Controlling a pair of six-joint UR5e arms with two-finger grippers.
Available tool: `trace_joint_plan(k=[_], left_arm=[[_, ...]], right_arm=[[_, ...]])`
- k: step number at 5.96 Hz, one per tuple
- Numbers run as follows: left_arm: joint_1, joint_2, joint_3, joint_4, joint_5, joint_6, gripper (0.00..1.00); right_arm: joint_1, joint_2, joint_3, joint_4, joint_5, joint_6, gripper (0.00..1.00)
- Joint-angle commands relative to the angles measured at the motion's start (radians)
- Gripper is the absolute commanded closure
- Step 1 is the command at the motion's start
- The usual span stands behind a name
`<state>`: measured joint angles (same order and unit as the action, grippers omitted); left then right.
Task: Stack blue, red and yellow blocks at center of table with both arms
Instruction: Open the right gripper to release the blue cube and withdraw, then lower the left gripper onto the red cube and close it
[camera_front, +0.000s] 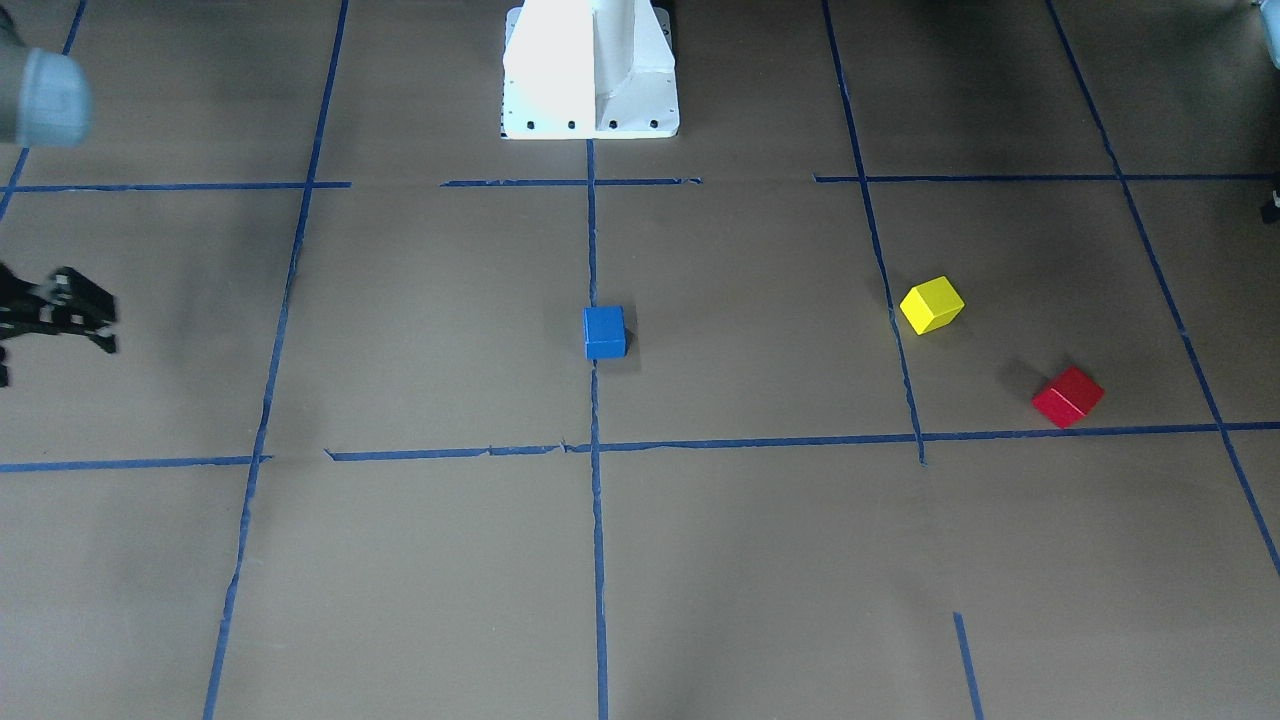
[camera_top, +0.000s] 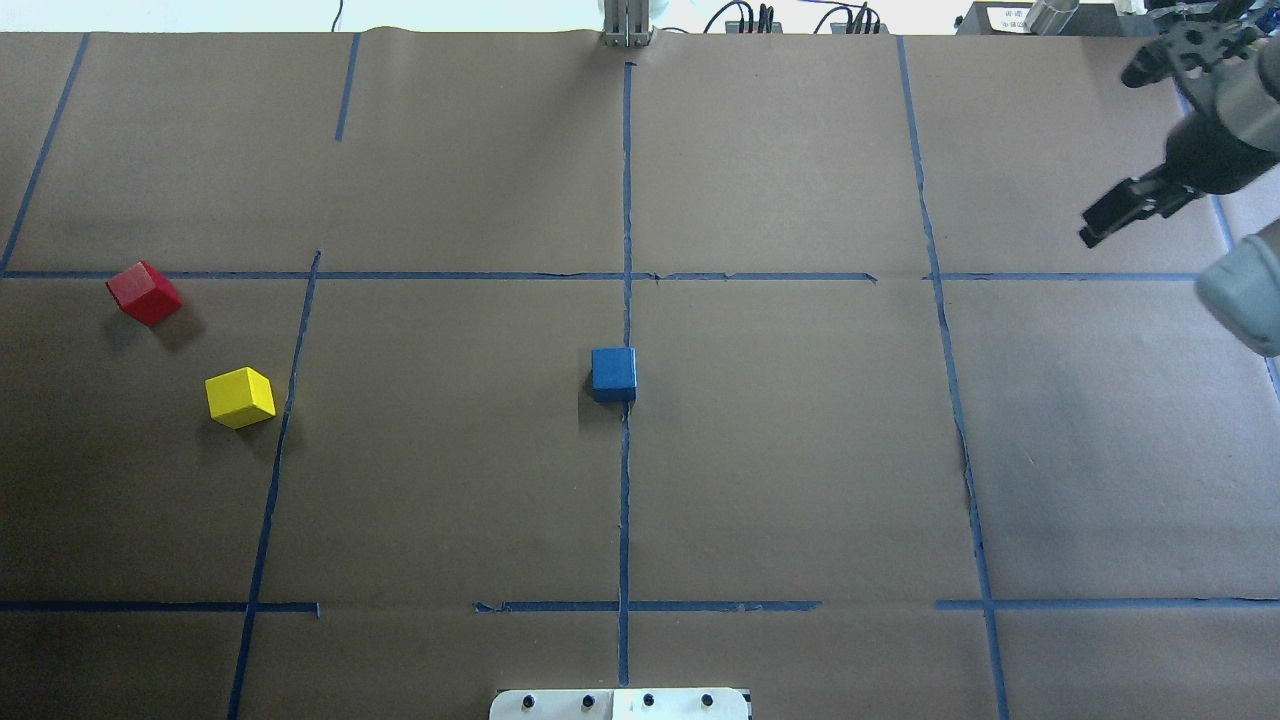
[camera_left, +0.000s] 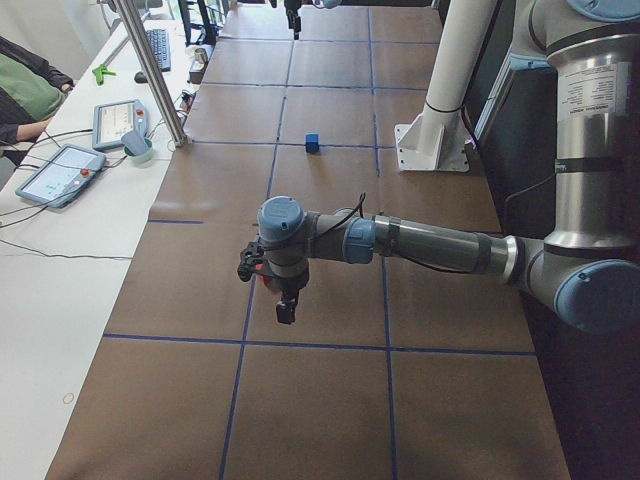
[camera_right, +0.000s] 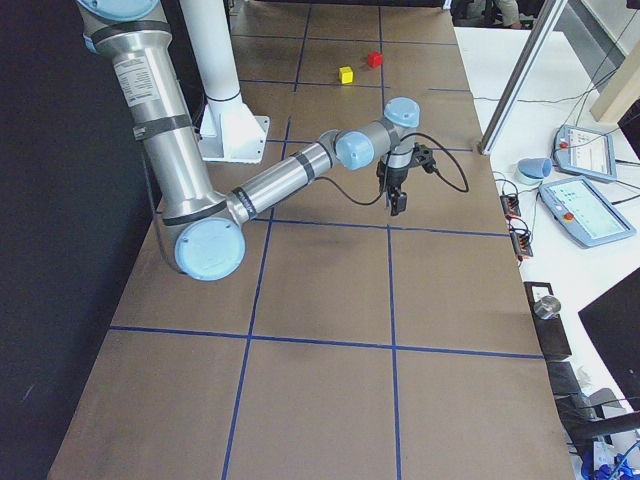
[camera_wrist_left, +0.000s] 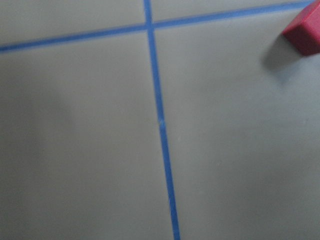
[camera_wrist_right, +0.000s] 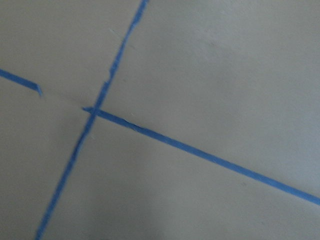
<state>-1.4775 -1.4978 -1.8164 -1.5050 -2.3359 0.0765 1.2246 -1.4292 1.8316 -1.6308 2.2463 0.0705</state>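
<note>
The blue block sits on the centre tape line; it also shows in the front view. The yellow block and the red block lie apart at the table's left. My right gripper hangs above the far right of the table, away from all blocks; in the front view its fingers look apart and empty. My left gripper shows only in the exterior left view, above the table near the red block; it is empty, but I cannot tell whether it is open or closed. The red block's corner shows in the left wrist view.
Blue tape lines divide the brown paper table into squares. The robot's white base stands at the table's near edge. Tablets and cables lie on a side table beyond the far edge.
</note>
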Motion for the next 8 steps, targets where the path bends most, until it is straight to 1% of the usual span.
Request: trace_joint_plan(k=[1, 2, 3, 4, 5, 6, 7, 8], left_arm=[[0.000, -0.033, 0.003, -0.047, -0.003, 0.003, 0.00], [0.002, -0.032, 0.011, -0.082, -0.003, 0.005, 0.00], [0.076, -0.030, 0.017, -0.159, -0.003, -0.010, 0.00], [0.192, -0.050, 0.038, -0.219, 0.004, -0.042, 0.00], [0.254, -0.083, 0.145, -0.336, 0.006, -0.049, 0.00], [0.285, -0.146, 0.277, -0.498, 0.006, -0.049, 0.00], [0.328, -0.186, 0.334, -0.583, 0.007, -0.043, 0.00], [0.351, -0.205, 0.336, -0.592, 0.007, -0.040, 0.00]], right_arm=[[0.219, -0.240, 0.018, 0.002, 0.048, -0.385, 0.00], [0.316, -0.335, 0.015, 0.000, 0.055, -0.467, 0.00], [0.358, -0.362, 0.012, -0.004, 0.053, -0.457, 0.01], [0.357, -0.356, 0.011, -0.001, 0.052, -0.383, 0.00], [0.357, -0.353, 0.005, 0.002, 0.053, -0.352, 0.00], [0.357, -0.353, 0.005, 0.002, 0.053, -0.353, 0.00], [0.357, -0.353, 0.005, 0.002, 0.053, -0.353, 0.00], [0.357, -0.353, 0.005, 0.002, 0.053, -0.354, 0.00]])
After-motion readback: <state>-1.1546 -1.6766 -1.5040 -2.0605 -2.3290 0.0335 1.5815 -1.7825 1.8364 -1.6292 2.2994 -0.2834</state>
